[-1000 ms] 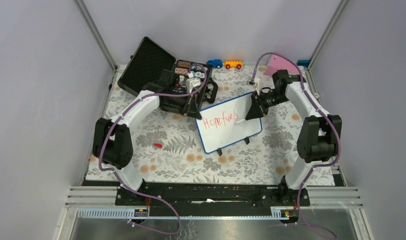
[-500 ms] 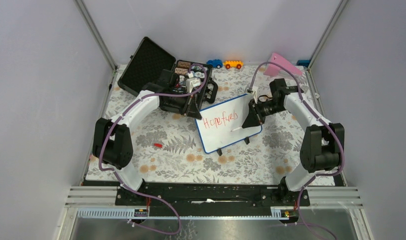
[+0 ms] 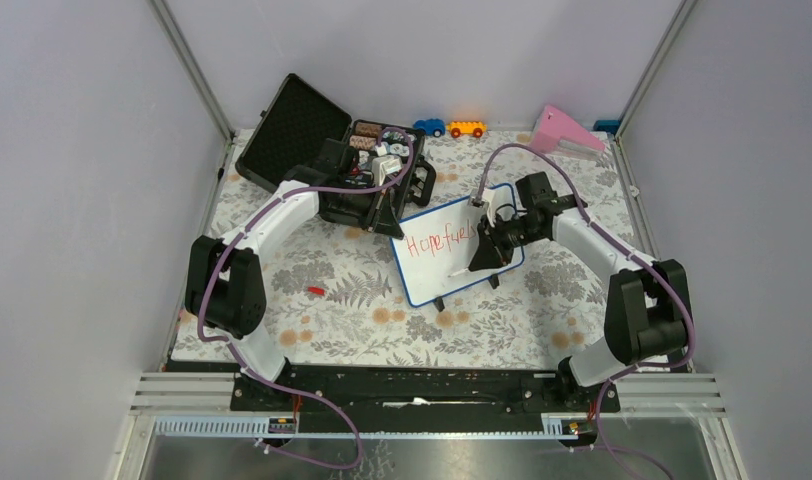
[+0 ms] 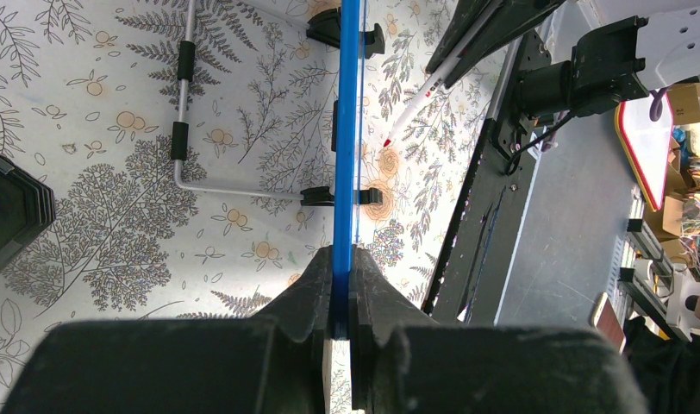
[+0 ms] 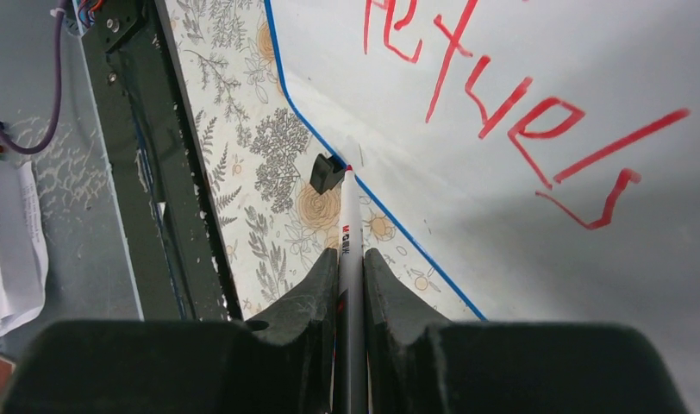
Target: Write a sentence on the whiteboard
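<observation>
Pinching a white red-tipped marker pen (image 5: pixel 350 250) in right jaws, pointing lengthwise, perhaps touching, at blank space under red handwritten letters (image 3: pixel 441 241) on the blue-framed whiteboard (image 3: pixel 432 278) clamped by left jaws.

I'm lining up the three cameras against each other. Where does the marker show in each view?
Top external: the marker slants over the lower right part of the whiteboard.
Left wrist: upper middle, right of the board's edge-on blue frame, red tip pointing lower left.
Right wrist: bottom centre, clamped in the right gripper, tip near the board's lower edge.
Shared landmark: the blue frame.
</observation>
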